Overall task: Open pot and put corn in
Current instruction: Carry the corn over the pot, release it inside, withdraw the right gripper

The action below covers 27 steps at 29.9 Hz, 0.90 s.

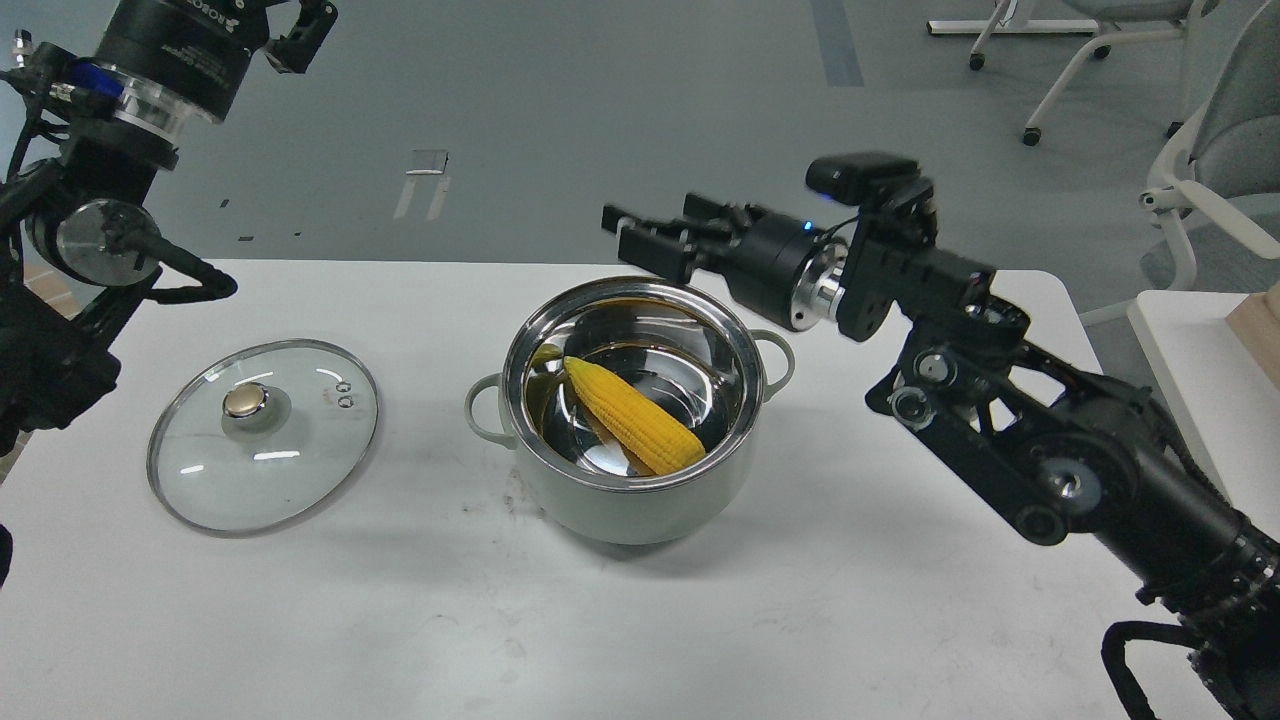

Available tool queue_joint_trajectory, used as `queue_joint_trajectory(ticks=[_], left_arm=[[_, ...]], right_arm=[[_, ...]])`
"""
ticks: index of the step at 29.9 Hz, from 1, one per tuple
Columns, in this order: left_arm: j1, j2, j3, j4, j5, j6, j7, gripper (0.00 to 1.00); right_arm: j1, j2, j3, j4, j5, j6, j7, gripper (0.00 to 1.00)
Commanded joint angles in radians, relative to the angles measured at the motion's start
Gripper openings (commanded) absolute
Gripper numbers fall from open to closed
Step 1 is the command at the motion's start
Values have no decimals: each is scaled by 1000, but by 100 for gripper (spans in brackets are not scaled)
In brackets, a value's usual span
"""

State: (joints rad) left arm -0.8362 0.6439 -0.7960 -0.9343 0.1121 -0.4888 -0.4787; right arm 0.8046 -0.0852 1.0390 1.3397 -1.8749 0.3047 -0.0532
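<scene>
The pale grey-green pot (630, 500) stands open at the middle of the white table. The yellow corn (632, 415) lies inside it on the steel bottom, tip pointing back left. My right gripper (640, 240) is open and empty, raised above the pot's far rim. My left gripper (300, 25) is high at the top left, far from the pot; its fingers are wholly cut off by the frame edge, so I cannot tell its state.
The glass lid (263, 435) with a gold knob lies flat on the table (400, 620) left of the pot. A second table (1200, 400) and office chairs (1210, 150) stand at the right and back right.
</scene>
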Motion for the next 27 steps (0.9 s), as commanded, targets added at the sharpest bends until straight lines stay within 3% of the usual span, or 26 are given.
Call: queue_joint_trajectory(ticks=[1,7,13,17,21,27], left_arm=[[3,2,1,9,0,0,2,98],[12,0,3,15,1,0,5,98],[14,-10,11,57,1,0,14,98],[12,-32,1,74,-9,0,81,98],[12,-35,0,75,-9,0,86,98],[6,-38,-5,75,-14,0,84,98]], right_arm=[[62,13,218,-11,135,8,1,100],[96,-37,417,-105,423,-26,1,100],[88,-117,527,-313,748,-27,3,100],[32,-162,529,-419,1060,-27,10,100],[-37,-166,529,-428,1132,-27,39,100],[-64,-165,535,-419,1139,-27,41,100]])
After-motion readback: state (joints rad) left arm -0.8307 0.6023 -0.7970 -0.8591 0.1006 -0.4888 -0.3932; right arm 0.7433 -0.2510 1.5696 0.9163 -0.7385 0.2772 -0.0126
